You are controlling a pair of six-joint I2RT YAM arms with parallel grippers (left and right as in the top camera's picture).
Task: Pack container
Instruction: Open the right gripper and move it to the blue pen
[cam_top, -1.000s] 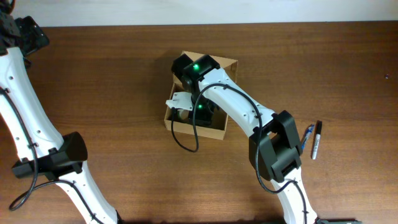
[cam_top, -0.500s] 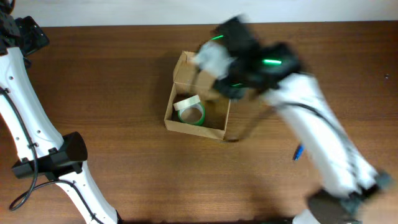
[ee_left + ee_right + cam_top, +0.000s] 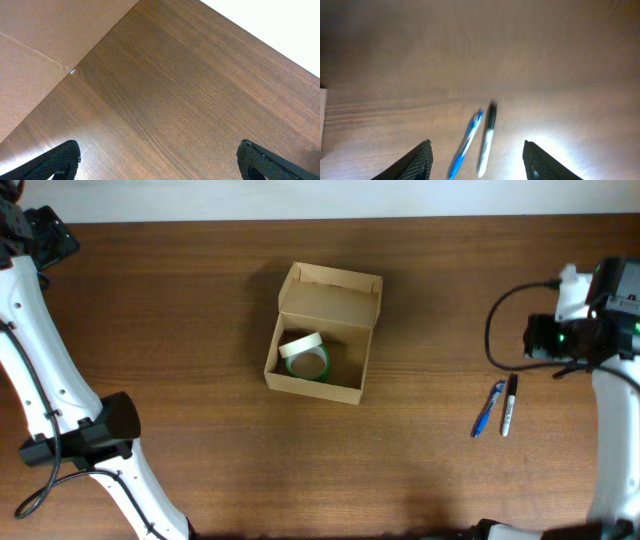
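Observation:
The container (image 3: 349, 292), a tan cardboard box with its flap lid standing open at the back, sits mid-table. Inside it lies a tape roll (image 3: 305, 360) with a green core. My right gripper (image 3: 476, 145) hovers open over the table at the right, far from the box, with nothing held. Under it lie a blue pen (image 3: 467, 145) and a black-and-white marker (image 3: 487, 135), side by side and blurred. My left gripper (image 3: 157, 147) is wide open over bare wood at the far left, holding nothing.
In the overhead view the blue pen (image 3: 488, 408) and the marker (image 3: 508, 403) lie right of the box. The left arm (image 3: 60, 430) runs down the left edge. A tan sheet (image 3: 40, 55) shows beyond the table edge.
My right arm has swung out of the box to the right side of the table, above the pens. The tape roll stays in the box. The left arm has not moved.

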